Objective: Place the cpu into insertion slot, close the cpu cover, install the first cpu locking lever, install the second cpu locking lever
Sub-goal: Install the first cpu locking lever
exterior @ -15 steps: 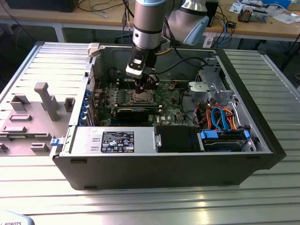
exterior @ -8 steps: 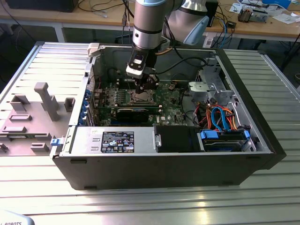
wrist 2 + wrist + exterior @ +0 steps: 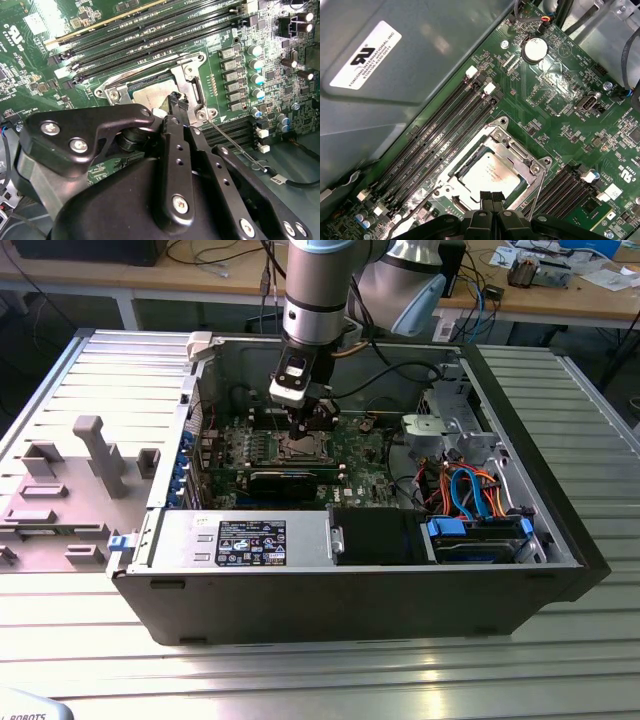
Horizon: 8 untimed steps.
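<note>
**Gripper.** The gripper hangs upright from the arm inside the open computer case. Its two black fingertips are pressed together with no gap, and nothing is seen between them. In both wrist views the tips stand at one edge of the cpu cover. Whether they touch the metal cannot be told.

**Socket.** The cpu lies flat in the insertion slot, silvery face up. The cover is folded down over it, and its frame borders the plate on all visible sides. A thin wire locking lever runs out from the slot's corner just beside the fingertips and slants away across the board. Whether it is latched cannot be told.

**Board.** The slot sits near the middle of the green circuit board. Long black memory slots run parallel to one slot edge, just beside it. A round coin cell sits well apart, toward a board edge.

**Case.** In the exterior view a long black card lies between the socket and the labelled power supply, which lines the case's near edge. Blue and orange cables fill the near corner at the exterior view's right. The case rests on a ribbed grey table.
</note>
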Tool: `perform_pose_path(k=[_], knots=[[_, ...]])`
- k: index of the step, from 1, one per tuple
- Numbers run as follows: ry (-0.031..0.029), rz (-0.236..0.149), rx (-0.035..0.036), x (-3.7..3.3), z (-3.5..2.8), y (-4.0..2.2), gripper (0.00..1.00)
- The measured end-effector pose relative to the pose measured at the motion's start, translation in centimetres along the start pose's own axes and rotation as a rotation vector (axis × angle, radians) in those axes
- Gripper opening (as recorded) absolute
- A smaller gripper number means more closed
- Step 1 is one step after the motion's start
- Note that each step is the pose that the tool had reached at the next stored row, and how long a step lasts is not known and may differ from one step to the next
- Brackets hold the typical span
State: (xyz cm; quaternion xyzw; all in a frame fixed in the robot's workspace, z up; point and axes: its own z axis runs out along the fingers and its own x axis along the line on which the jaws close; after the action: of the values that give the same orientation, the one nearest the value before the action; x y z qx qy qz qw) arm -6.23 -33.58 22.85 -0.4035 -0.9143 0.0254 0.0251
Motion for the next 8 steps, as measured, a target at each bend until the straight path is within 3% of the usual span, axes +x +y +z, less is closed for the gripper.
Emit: perform_pose_path(k=[8], knots=[[-0.0005,-0.007,0.0001,0.0,0.0,0.0,0.11]])
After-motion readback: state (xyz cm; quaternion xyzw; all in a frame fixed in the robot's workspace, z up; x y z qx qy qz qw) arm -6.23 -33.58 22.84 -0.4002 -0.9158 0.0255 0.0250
